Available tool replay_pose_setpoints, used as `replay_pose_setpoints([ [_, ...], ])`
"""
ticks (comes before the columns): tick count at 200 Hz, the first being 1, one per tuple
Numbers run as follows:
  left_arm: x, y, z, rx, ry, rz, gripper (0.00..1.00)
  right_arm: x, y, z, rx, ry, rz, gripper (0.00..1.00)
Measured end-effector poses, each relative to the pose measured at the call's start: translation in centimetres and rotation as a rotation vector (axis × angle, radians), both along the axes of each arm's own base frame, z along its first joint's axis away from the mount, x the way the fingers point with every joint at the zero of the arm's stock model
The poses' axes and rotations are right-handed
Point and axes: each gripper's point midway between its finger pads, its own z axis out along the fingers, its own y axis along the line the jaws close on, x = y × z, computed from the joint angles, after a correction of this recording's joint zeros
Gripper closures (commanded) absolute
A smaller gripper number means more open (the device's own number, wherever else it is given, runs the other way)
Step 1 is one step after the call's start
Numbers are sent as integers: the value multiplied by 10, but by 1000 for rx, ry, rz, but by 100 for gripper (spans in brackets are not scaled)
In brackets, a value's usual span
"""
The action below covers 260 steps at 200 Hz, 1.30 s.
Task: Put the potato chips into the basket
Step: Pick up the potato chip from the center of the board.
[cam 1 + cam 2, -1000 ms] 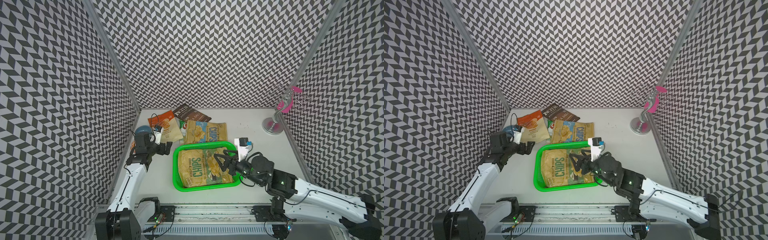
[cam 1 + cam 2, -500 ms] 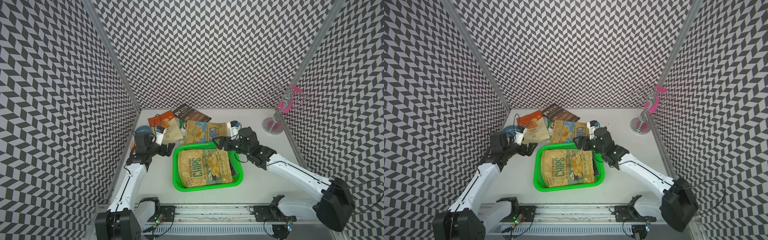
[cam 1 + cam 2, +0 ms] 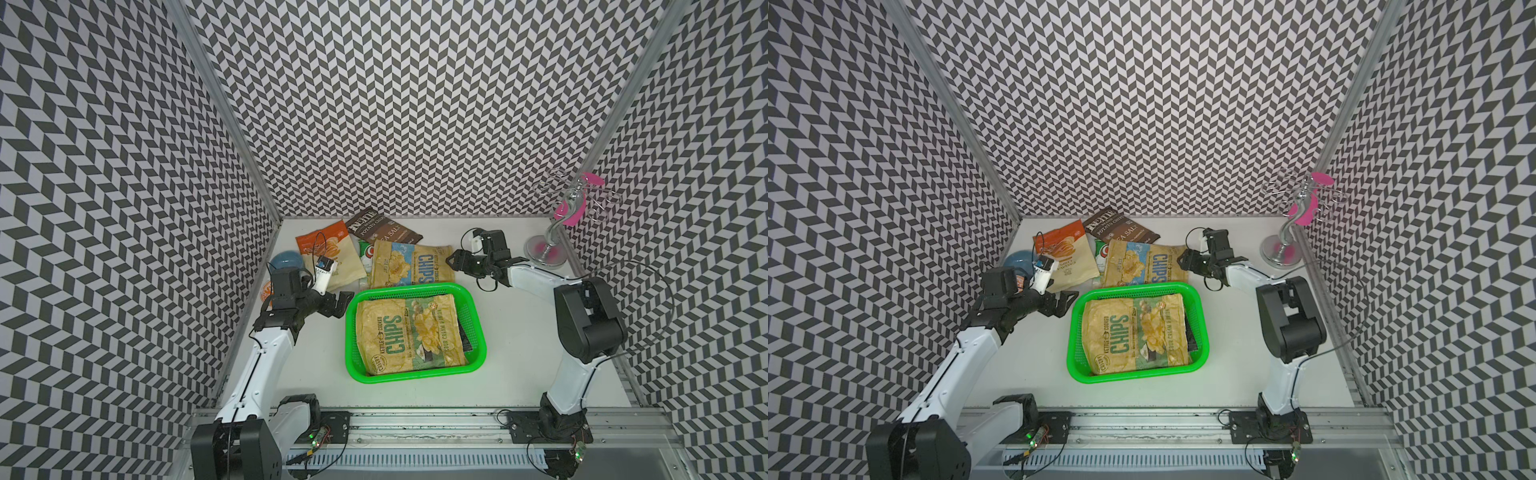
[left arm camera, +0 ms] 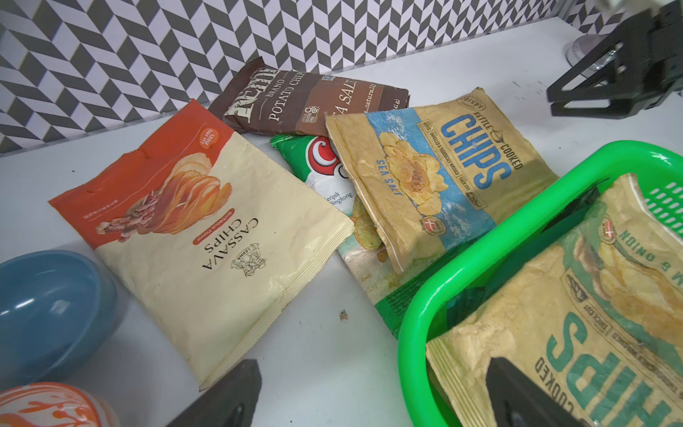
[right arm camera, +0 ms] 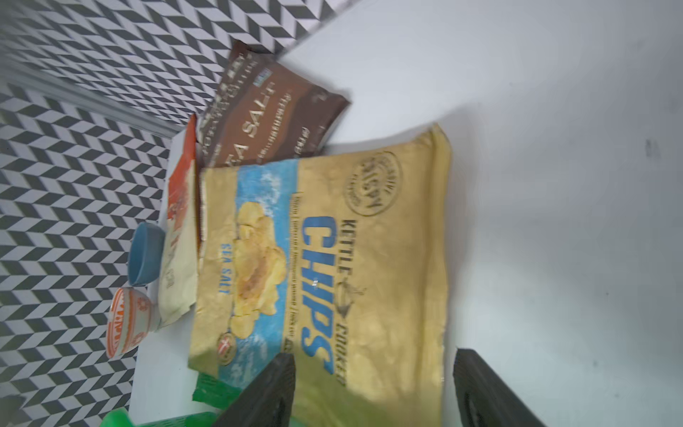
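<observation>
Obs: right pincer (image 3: pixel 456 262) spread at edge of tan chip bag (image 3: pixel 409 264), lying on counter (image 3: pixel 519 353) just beside basket (image 3: pixel 415 287) (green-lettered bag (image 3: pixel 409 336) already inside). Left pincer (image 3: pixel 338 305) spread, empty. Risk: shallow pinch may slip off crinkly foil.

Right fingers (image 5: pixel 266 395) left basket (image 3: pixel 415 286), now at tan CHIPS bag (image 3: pixel 411 264) edge.

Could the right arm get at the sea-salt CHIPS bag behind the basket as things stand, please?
Probably yes: the right gripper hangs open at the edge of the sea-salt CHIPS bag, which lies uncovered.
</observation>
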Motion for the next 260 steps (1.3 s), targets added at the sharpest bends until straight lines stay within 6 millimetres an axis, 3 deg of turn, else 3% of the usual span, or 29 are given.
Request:
replay_pose_setpoints([
  [20,-1,-1,-2,-6,11,-7,1,6,0,-17,-1,30,16,28],
  [59,-4,-6,-4,-18,22,-34,1,19,14,-25,33,23,70,32],
  [91,-5,-7,-4,-20,22,-46,1,25,21,-37,58,36,97,53],
  [115,-5,-8,-4,-20,21,-50,1,27,22,-38,64,33,106,86],
  [128,-5,-8,-4,-21,21,-51,1,31,23,-32,64,15,104,100],
  [150,-5,-8,-4,-21,21,-52,1,34,19,-18,50,-12,94,100],
  [185,-5,-8,-4,-21,22,-52,1,33,15,33,43,-95,85,100],
  [260,-5,-8,-5,-21,22,-51,1,14,13,204,115,-401,107,100],
])
